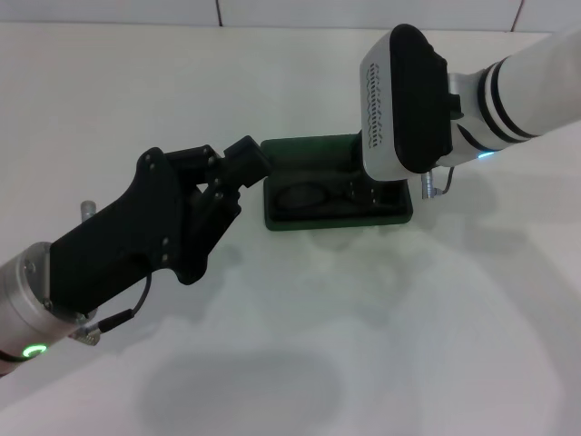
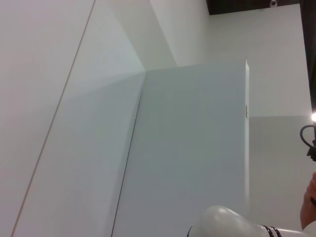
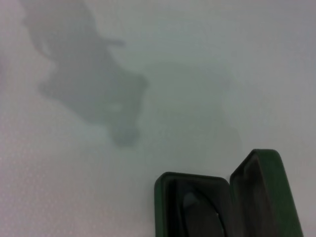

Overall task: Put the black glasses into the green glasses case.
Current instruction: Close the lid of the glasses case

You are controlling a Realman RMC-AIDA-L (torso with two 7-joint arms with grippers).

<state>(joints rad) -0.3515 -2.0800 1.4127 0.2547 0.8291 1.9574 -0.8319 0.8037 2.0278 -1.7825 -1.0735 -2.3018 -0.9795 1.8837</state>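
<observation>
The green glasses case (image 1: 281, 211) lies open in the middle of the white table. The black glasses (image 1: 311, 195) lie inside its tray, a lens and thin frame showing. In the right wrist view the case (image 3: 168, 197) shows with its lid (image 3: 269, 192) raised and a lens (image 3: 196, 213) in the lining. My left gripper (image 1: 247, 156) is at the case's left end, but well above it and not touching. My right gripper (image 1: 388, 168) hangs over the right part of the case, its tip hidden under the white wrist housing.
The white table (image 1: 363, 345) spreads all round the case, with a tiled wall behind it. The left wrist view shows white wall panels (image 2: 187, 148), a bit of a robot arm, a dark ceiling and a person's arm at the right edge.
</observation>
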